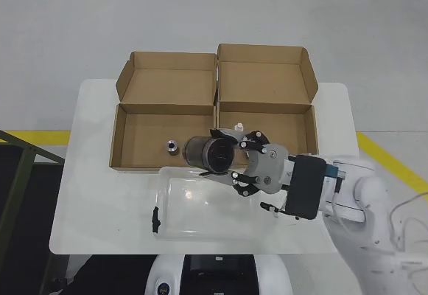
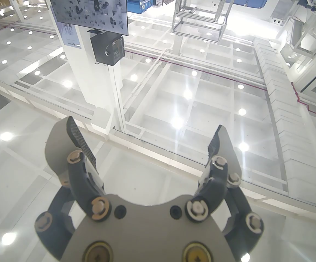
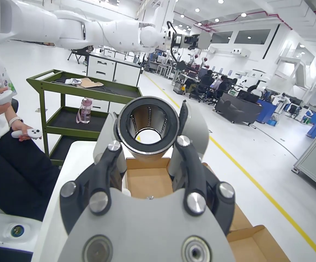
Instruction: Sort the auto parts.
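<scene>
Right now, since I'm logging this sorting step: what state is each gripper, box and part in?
Right gripper, shut on the cylinder, held above the boxes.
Left gripper, open, holding nothing.
Cylinder, gripped and lifted, lying sideways.
Left box, open, lid folded back.
Right box, open, lid folded back.
Small metal part, lying in the left box.
Clear container, resting on the table.

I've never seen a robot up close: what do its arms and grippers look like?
The right arm is smooth, white and rounded, with a black block at the wrist. The left gripper and right gripper match: a grey metal plate, black link bars with silver bolts, two pale curved fingers with black ridged pads.
</scene>
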Robot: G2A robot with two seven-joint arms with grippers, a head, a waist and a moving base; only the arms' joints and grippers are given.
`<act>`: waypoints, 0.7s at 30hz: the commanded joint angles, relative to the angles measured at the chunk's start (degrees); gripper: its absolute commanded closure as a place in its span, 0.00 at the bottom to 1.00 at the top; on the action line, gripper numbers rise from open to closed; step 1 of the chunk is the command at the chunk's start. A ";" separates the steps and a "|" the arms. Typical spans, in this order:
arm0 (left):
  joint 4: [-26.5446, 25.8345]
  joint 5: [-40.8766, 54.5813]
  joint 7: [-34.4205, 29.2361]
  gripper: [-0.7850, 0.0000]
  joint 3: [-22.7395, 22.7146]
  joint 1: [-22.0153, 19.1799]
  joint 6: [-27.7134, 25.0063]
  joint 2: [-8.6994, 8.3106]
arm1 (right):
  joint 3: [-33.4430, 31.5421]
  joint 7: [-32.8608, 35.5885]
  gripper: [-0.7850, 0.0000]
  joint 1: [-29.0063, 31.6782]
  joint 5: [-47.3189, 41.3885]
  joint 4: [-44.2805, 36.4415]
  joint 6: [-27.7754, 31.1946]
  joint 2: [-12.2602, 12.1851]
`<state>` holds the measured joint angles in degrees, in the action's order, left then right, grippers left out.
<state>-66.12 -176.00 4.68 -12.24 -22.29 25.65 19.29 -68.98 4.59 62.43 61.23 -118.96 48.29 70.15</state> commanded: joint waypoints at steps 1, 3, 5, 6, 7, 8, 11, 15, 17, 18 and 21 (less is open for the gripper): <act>0.00 0.00 0.00 0.00 0.00 0.00 0.00 0.00 | 1.28 0.33 1.00 -0.06 1.44 0.98 -0.23 0.05; 0.00 0.00 0.00 0.00 0.00 0.00 0.00 0.00 | 2.56 0.55 1.00 -0.19 2.83 2.02 -0.55 0.12; 0.00 0.00 0.00 0.00 0.00 0.00 0.00 0.00 | 3.86 0.74 1.00 -0.50 4.31 2.96 -1.01 0.22; 0.00 0.00 0.00 0.00 0.00 0.00 0.00 0.00 | 4.47 0.99 1.00 -0.74 5.17 3.60 -1.40 0.27; 0.00 0.00 0.00 0.00 0.00 0.00 0.00 0.00 | 5.11 1.33 1.00 -1.08 6.24 4.14 -1.90 0.34; 0.00 0.00 0.00 0.00 0.00 0.00 0.00 0.00 | 5.82 1.61 1.00 -1.43 7.36 4.85 -2.47 0.42; 0.00 0.00 0.00 0.00 0.00 0.00 0.00 0.00 | 8.13 2.17 1.00 -2.63 9.33 7.61 -4.01 0.75; 0.00 0.00 0.00 0.00 0.00 0.00 0.00 0.00 | 10.59 2.68 1.00 -4.56 11.52 11.15 -5.73 1.20; 0.00 0.00 0.00 0.00 0.00 0.00 0.00 0.00 | 11.68 3.03 1.00 -5.50 12.14 12.94 -6.49 1.43; 0.00 0.00 0.00 0.00 0.00 0.00 0.00 0.00 | 12.23 3.39 1.00 -5.96 12.49 13.98 -6.88 1.55; 0.00 0.00 0.00 0.00 0.00 0.00 0.00 0.00 | 13.93 4.26 1.00 -7.44 13.03 16.74 -7.85 1.96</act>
<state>-66.12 -176.00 4.68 -12.24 -22.29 25.65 19.29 -55.59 8.51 55.47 74.13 -103.22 40.73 71.99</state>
